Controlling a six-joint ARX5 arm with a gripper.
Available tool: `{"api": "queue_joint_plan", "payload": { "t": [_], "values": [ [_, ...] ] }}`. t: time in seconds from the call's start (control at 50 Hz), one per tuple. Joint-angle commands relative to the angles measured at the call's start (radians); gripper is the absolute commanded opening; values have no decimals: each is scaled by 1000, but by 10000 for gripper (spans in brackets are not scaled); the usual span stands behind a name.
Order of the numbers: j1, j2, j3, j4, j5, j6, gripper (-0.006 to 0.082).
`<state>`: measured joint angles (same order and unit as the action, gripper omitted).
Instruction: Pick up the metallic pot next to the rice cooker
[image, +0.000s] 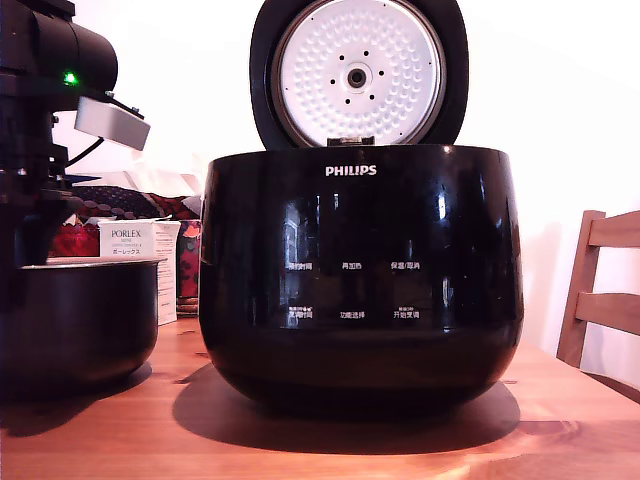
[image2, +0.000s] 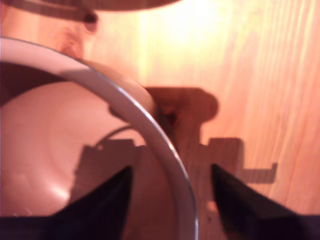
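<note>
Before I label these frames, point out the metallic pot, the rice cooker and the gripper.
metallic pot (image: 80, 320): exterior view, dark side wall.
rice cooker (image: 360, 270): exterior view, glossy front below the PHILIPS mark.
gripper (image2: 170, 200): wrist view, midway between fingertips, straddling the pot's rim.

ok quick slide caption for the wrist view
Open hand straddling the pale rim of the metallic pot, one finger over the pot's inside, the other over the wooden table.

The arm (image: 45, 90) is seen at the exterior view's left, black, with a green light lit. In the wrist view the gripper (image2: 172, 200) is held parted, its two dark fingers (image2: 107, 205) spread apart and pointing downward.
</note>
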<state>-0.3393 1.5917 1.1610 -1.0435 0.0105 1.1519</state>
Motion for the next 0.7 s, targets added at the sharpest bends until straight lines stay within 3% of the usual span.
{"api": "queue_joint_plan", "payload": {
  "t": [0.0, 0.68],
  "values": [
    [3, 0, -1, -10, 6, 4, -26],
    [-5, -161, 3, -94, -90, 28, -24]
  ]
}}
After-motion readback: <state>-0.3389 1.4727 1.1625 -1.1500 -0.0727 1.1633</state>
